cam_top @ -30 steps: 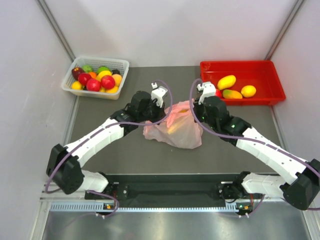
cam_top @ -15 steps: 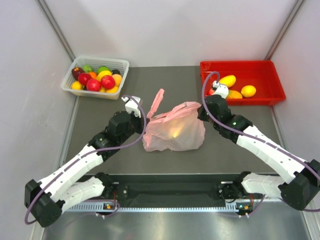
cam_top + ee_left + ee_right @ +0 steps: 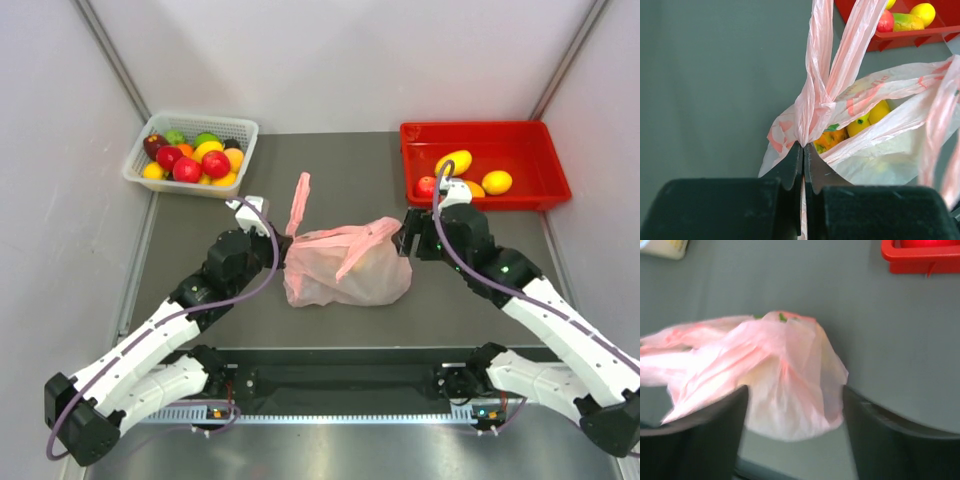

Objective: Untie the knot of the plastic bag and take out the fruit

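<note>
The pink plastic bag (image 3: pixel 350 270) lies slumped on the grey mat mid-table. My left gripper (image 3: pixel 283 252) is shut on the bag's left rim, the thin plastic pinched flat between its jaws (image 3: pixel 803 146). From that pinch two loose strap handles (image 3: pixel 821 55) rise up. No tied knot shows in any view. Through the bag's gaping mouth I see yellow fruit (image 3: pixel 871 116) and an orange-green piece (image 3: pixel 830 139). My right gripper (image 3: pixel 404 241) stands open at the bag's right side. In the blurred right wrist view, the bag (image 3: pixel 785 370) bulges between its spread fingers (image 3: pixel 700 430).
A white basket (image 3: pixel 246 126) heaped with small round fruits stands at the back left. A red tray (image 3: pixel 525 165) with yellow mangoes, a lemon and a red apple stands at the back right, close behind the right gripper. White walls close in both sides.
The right gripper opened, let go of the bag and drew back to the right. The left gripper pulled left with its pinch of plastic. The straps came apart and the bag top sank.
</note>
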Robot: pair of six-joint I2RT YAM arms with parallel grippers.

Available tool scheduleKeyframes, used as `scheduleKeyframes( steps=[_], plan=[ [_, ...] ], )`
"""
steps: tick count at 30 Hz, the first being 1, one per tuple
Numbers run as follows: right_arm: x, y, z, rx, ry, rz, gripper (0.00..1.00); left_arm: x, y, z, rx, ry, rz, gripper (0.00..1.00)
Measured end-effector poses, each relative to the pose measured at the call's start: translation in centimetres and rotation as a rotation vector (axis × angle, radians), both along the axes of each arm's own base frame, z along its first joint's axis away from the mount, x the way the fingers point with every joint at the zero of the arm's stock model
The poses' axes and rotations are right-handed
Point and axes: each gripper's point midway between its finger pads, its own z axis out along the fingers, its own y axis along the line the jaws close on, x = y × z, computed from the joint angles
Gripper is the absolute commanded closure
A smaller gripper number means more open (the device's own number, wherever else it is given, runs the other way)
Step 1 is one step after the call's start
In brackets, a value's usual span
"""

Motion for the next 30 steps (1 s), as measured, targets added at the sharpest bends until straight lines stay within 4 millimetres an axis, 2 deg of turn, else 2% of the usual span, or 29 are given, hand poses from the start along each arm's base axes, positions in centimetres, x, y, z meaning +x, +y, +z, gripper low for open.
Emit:
scheduleKeyframes(
  steps=[3,6,7,8,11,13,15,16,19,22,25,30],
  plan=[
    [-1.0,-0.2,2.3,-0.032,-0.030,0.070,0.08,-0.2,-0.4,0.1,-0.008,0.002,-0.027,1.00],
    [-1.1,-0.1,6.2,-0.047,-0.108,0.124,0.03,-0.6,-1.0,0.3,-0.022,0.002,-0.065,1.00],
    [-0.8,-0.1,8.0,-0.056,-0.151,0.142,0.02,-0.7,-1.3,0.4,-0.029,0.001,-0.082,1.00],
    [-0.7,0.0,8.8,-0.056,-0.170,0.147,0.02,-0.9,-1.6,0.5,-0.036,0.000,-0.098,1.00],
    [0.6,1.2,11.1,-0.094,-0.205,0.200,0.02,-1.4,-2.4,0.9,-0.058,-0.001,-0.155,1.00],
    [2.3,2.6,12.0,-0.122,-0.219,0.231,0.02,-1.8,-2.8,0.9,-0.066,0.001,-0.183,1.00],
    [3.9,3.8,11.4,-0.159,-0.202,0.262,0.02,-2.1,-3.1,1.1,-0.073,0.001,-0.206,1.00],
    [4.8,4.6,10.4,-0.183,-0.180,0.282,0.01,-2.2,-3.2,1.2,-0.076,0.000,-0.214,1.00],
    [6.3,6.6,5.9,-0.262,-0.080,0.373,0.02,-2.6,-3.2,1.8,-0.089,-0.016,-0.229,1.00],
    [6.1,7.6,2.5,-0.307,0.007,0.457,0.02,-2.8,-3.1,2.4,-0.098,-0.032,-0.234,1.00],
    [5.3,8.0,1.1,-0.318,0.034,0.532,0.03,-2.9,-3.0,2.6,-0.102,-0.038,-0.235,1.00],
    [4.5,8.6,0.6,-0.322,0.037,0.612,0.05,-3.0,-3.2,2.6,-0.104,-0.037,-0.245,1.00]
  ],
)
